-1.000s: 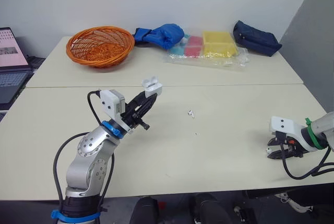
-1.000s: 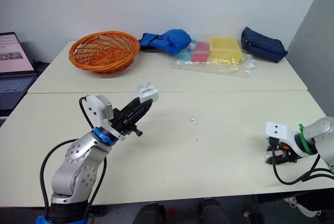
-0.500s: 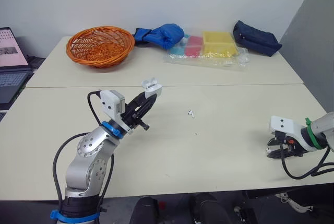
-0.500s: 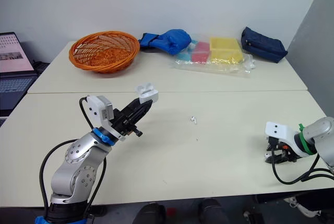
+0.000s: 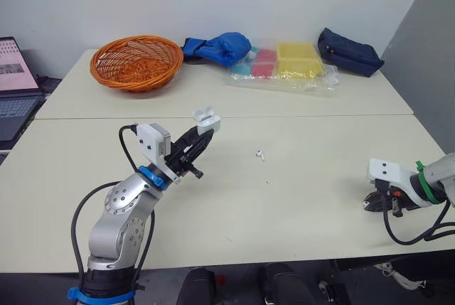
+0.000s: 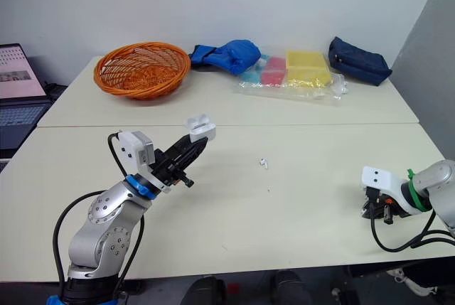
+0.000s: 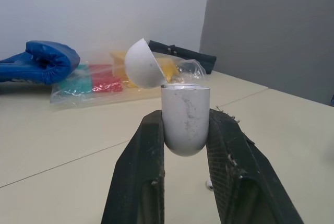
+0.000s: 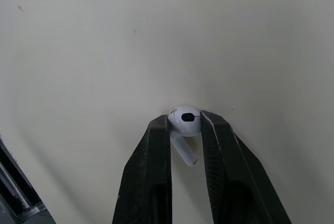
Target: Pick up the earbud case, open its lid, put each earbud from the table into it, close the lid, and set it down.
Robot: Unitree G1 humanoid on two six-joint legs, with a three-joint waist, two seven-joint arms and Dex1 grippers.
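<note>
Now my left gripper clamps the case, lid open, above the table. My right gripper pinches an earbud down at the table's right side; the other earbud lies mid-table

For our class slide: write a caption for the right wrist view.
Right gripper pinches a white earbud by its head over the beige table.

Cream table, two joined tops, seam running left to right.
Far half: orange wicker basket by the far left corner, blue bundle and clear bag of coloured boxes along the far edge, navy pouch toward the far right corner. Near half: one white earbud lies near its middle.
</note>
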